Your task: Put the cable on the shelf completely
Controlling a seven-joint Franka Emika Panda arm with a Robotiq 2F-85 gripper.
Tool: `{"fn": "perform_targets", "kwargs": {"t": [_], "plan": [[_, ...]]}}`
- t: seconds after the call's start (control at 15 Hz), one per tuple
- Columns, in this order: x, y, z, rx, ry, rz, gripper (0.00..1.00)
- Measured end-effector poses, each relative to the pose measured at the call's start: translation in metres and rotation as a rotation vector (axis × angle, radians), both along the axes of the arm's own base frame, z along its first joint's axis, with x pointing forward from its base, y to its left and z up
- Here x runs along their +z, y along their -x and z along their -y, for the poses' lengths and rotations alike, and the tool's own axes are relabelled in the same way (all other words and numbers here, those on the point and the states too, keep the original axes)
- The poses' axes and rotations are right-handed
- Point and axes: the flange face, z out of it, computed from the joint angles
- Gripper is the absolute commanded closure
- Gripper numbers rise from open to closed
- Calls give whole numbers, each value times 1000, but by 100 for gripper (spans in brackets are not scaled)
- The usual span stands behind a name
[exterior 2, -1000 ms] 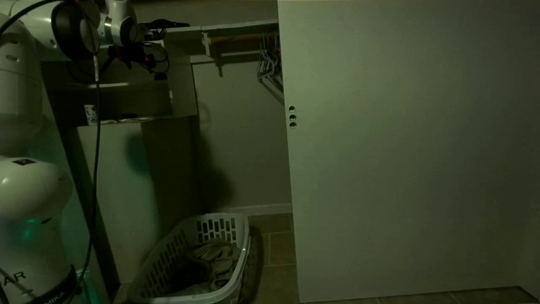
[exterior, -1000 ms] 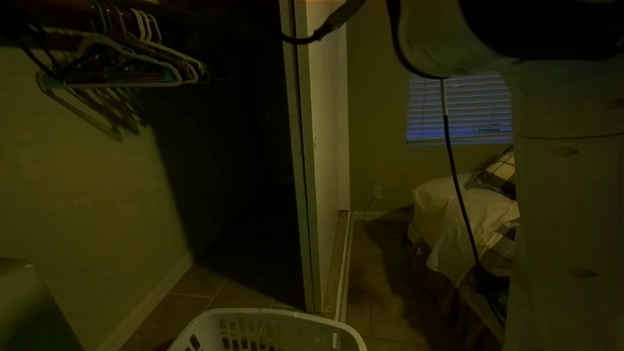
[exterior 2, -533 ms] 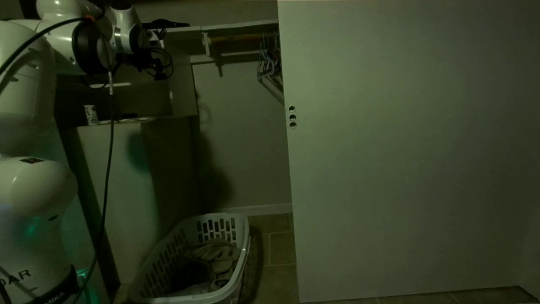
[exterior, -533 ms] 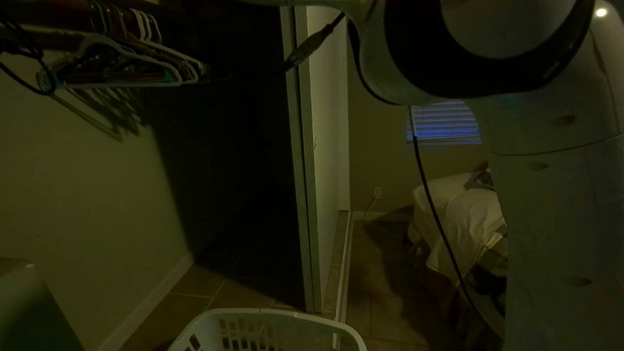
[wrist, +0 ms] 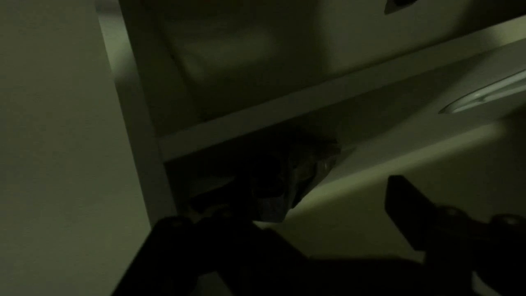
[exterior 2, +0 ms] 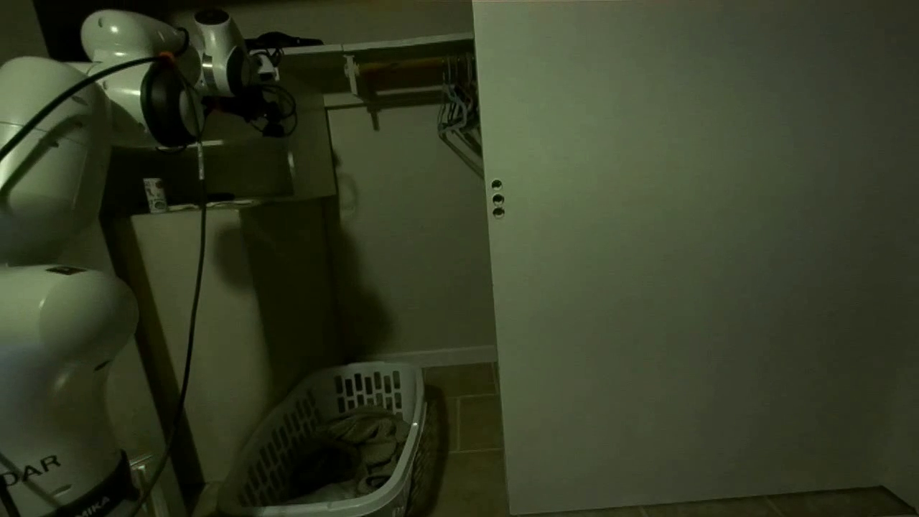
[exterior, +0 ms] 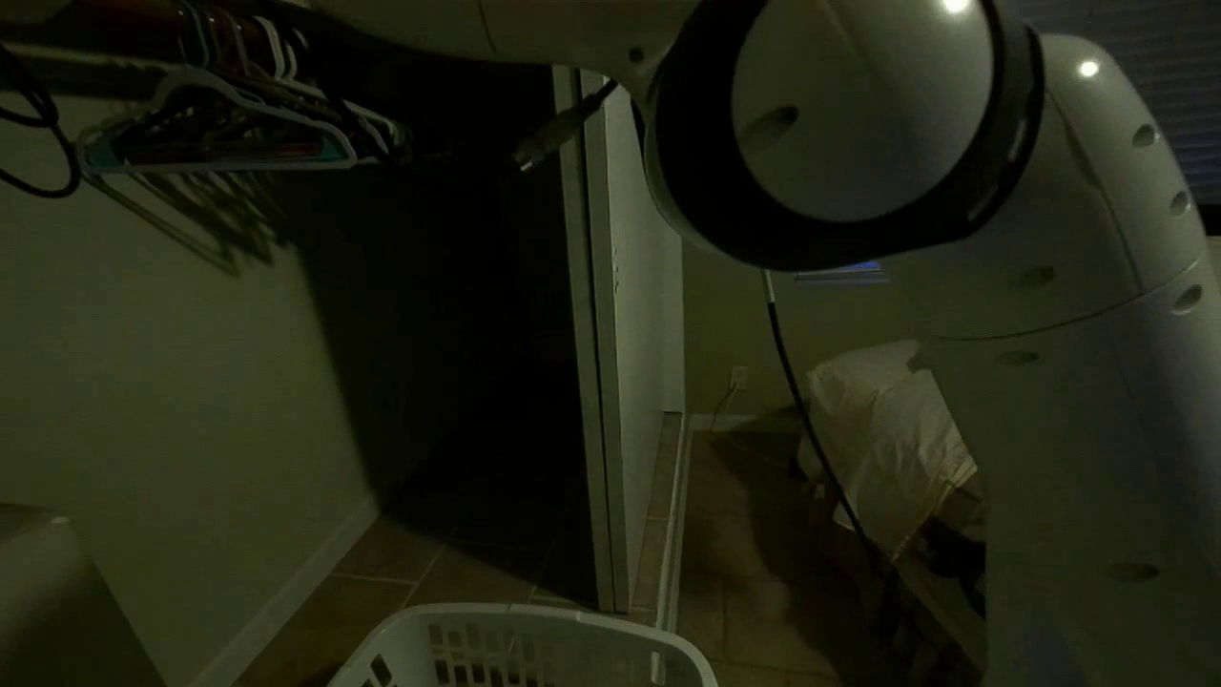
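Note:
The shelf [exterior 2: 409, 44] runs along the top of the closet in an exterior view. A dark thing [exterior 2: 291, 39] lies on its left part, with a short dark strand hanging at the edge; I cannot tell if this is the cable. A thin dark cord loop [exterior 2: 294, 108] droops beside my gripper [exterior 2: 269, 122]; it also shows at the left edge of an exterior view [exterior: 72, 172]. It may be the gripper's own lead. My gripper hangs just below the shelf's left end. In the wrist view my gripper [wrist: 333, 209] is open, with nothing seen between its fingertips.
A dark bulky thing [wrist: 283, 181] is beside the left finger. Pale cabinet boards [wrist: 287, 102] run close by. Hangers [exterior 2: 459, 108] hang from the rod [exterior 2: 402, 70]. A cup [exterior 2: 154, 194] stands on a lower board. A white laundry basket [exterior 2: 413, 445] is below; a sliding door [exterior 2: 689, 251] is right.
The arm's links have lowered and swung toward the closet. The cord loop has shifted slightly with the arm. The dark thing on the shelf has not moved.

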Motion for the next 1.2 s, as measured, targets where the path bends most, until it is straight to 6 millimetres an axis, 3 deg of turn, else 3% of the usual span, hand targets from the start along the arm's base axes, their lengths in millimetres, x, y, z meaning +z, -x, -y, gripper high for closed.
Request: {"fn": "perform_targets", "kwargs": {"t": [0.47,0.53,0.93,1.2], "plan": [[-9,-13,-6,-29,-8,-13,95],[-11,-14,-6,-33,-7,-15,99],[-11,-19,-4,-50,-7,-25,100],[5,-11,-2,-39,-38,-14,100]]}}
